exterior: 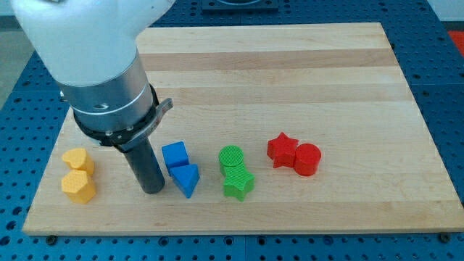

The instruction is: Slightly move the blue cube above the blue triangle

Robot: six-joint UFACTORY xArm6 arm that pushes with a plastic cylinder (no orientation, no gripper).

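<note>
My tip [152,190] (a plain rod, no pincer to open or close) sits left of the touching blue cube [175,154] and blue triangle [186,179], so a push might drag both.

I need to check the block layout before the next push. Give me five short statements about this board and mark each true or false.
1. The blue cube sits toward the view's top of the blue triangle, touching it. True.
2. My tip is at the view's right of the blue triangle. False: it is at the view's left of both blue blocks.
3. The green cylinder lies just above the green star in the view. True.
4. The red star stands far apart from the red cylinder. False: they are side by side, touching.
5. Two yellow blocks lie at the view's right edge of the board. False: they lie near its left edge.
</note>
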